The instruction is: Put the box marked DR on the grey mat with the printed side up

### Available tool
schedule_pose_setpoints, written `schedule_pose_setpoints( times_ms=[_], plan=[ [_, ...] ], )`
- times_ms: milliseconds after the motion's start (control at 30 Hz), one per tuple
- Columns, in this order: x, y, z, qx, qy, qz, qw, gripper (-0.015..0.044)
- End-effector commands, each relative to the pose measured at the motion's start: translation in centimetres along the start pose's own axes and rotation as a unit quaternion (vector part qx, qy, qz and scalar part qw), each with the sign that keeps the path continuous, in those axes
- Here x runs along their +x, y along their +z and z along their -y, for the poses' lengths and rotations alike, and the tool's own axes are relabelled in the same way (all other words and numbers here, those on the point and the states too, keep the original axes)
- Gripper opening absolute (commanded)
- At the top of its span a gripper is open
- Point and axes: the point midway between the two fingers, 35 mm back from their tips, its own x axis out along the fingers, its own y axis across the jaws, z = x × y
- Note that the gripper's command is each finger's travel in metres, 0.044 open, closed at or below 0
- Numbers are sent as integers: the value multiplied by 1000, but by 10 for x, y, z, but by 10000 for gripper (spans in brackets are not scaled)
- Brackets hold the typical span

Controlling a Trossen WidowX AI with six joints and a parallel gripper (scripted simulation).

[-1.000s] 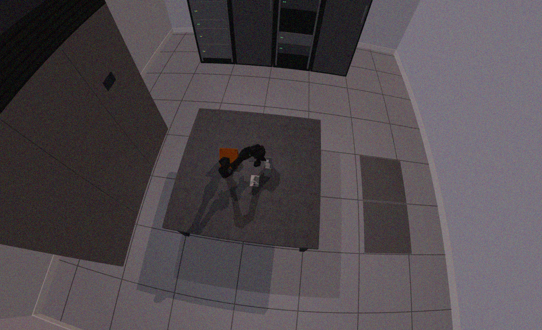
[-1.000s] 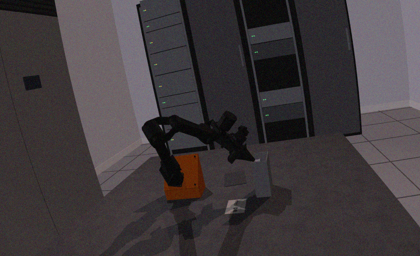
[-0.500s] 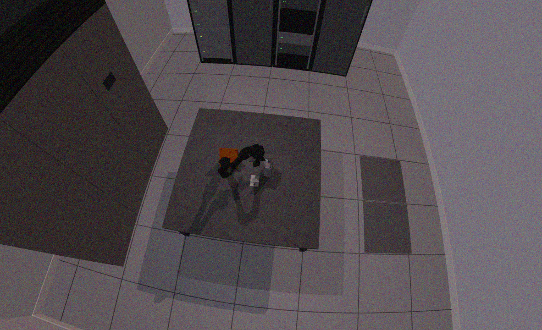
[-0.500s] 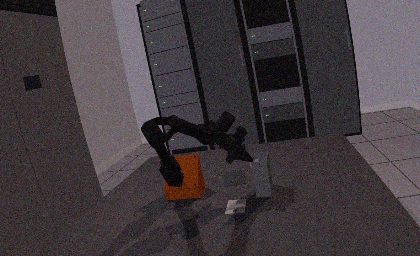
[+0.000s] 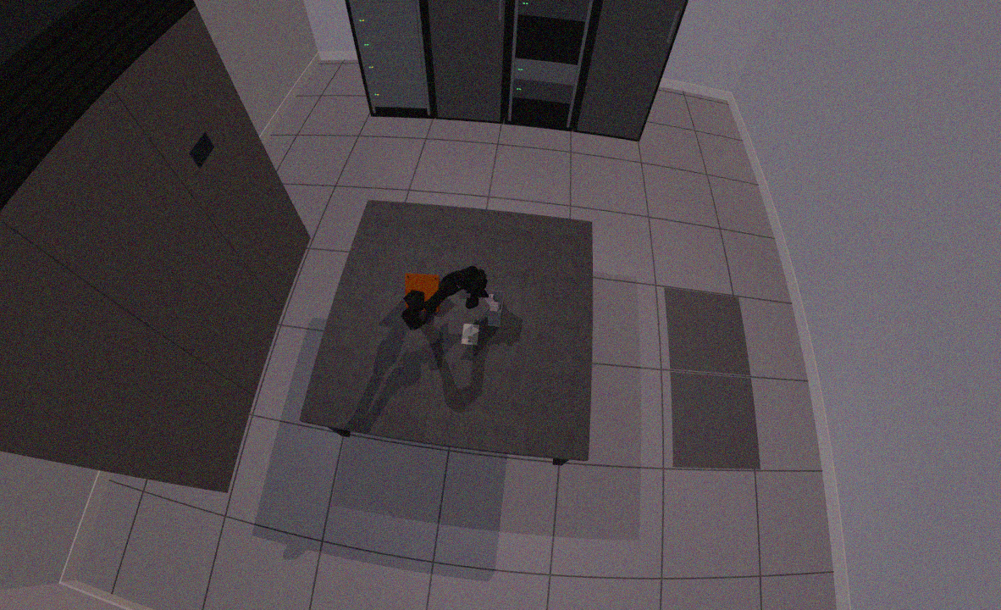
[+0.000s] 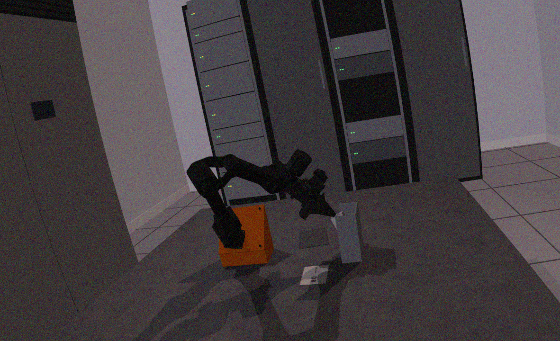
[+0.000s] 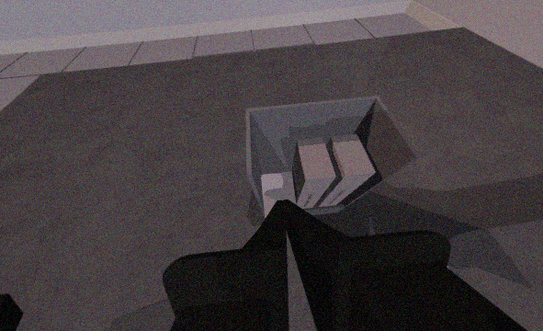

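The grey bin [image 5: 494,319] [image 6: 350,238] [image 7: 308,115] holds three pale boxes. In the wrist view the left box [image 7: 272,181] is partly behind my fingertips; the middle box [image 7: 317,162] and right box [image 7: 354,156] lean side by side, with small blurred print on their near sides. A pale box part [image 6: 337,220] shows at the bin's arm-side rim. I cannot read any box's code. My gripper [image 6: 334,215] [image 7: 282,205] is shut and empty, its tips at that rim; whether they touch a box I cannot tell. The grey mat [image 6: 313,238] bears no box.
A white card [image 5: 470,334] [image 6: 313,274] marked DR lies flat on the table [image 5: 534,394] [image 6: 443,271] [image 7: 138,138], in front of the mat. An orange block [image 5: 422,283] [image 6: 252,224] stands by the arm's base. Server racks stand behind the table.
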Motion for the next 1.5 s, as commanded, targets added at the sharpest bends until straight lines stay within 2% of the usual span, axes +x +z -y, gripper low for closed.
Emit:
schedule_pose_setpoints(
  times_ms=[0, 1467],
  plan=[
    [0, -7, 1, -2, -3, -5, 1000, 0],
    [-10, -6, 1, -2, -3, -5, 1000, 0]
  ],
)
